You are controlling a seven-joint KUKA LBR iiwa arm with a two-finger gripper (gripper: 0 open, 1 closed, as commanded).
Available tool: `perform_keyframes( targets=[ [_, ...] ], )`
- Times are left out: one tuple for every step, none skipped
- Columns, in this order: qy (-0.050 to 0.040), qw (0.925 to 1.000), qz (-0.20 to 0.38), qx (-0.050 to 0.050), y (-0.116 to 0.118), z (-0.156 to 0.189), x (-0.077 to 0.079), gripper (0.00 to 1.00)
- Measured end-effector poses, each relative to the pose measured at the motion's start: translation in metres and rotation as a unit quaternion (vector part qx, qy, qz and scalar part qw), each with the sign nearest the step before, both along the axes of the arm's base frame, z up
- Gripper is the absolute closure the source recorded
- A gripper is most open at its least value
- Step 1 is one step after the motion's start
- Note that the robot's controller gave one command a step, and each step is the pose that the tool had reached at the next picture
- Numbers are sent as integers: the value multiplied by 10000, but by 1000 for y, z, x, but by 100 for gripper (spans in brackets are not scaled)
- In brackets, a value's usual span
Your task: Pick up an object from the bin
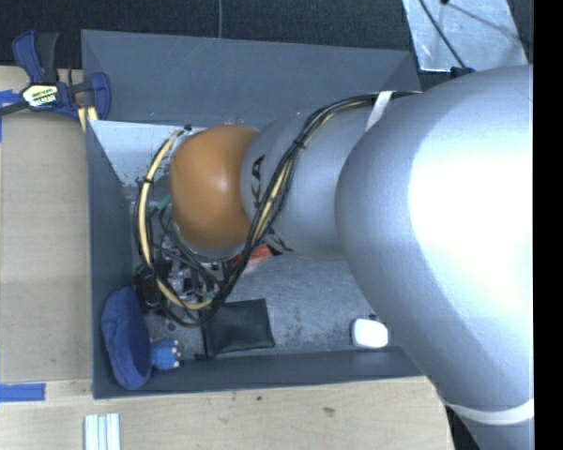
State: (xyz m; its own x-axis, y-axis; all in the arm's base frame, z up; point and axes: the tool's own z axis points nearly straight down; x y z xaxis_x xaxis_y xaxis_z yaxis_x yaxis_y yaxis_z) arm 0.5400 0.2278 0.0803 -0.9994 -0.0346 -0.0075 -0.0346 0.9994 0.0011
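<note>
Four loose things low in the bin, all toward its near wall. Farthest left, a blue cloth, slumped in the near-left corner against the left wall. Just beside its lower end, a small blue-and-white thing, too small to name. Next to the right, a flat black pouch, lying slightly tilted, close to the near wall. Well apart to the right, a small white block, right at the arm's edge. Farther in, a sliver of red peeking out from beneath the arm, kind not clear.

Reaching in from the right, the grey arm, with orange cover and looped cables at its wrist. Below the cover, down in the bin's left half, the gripper, between cloth and pouch, near the pouch's upper left corner. Spread or pressed together: cannot tell, lost among cables and shadow. Equally unclear whether over cloth or pouch.
</note>
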Motion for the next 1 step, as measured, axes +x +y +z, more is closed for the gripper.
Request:
perform_keyframes(
  targets=[
    [25,10000,26,-9,-25,120,-13,100]
  ],
)
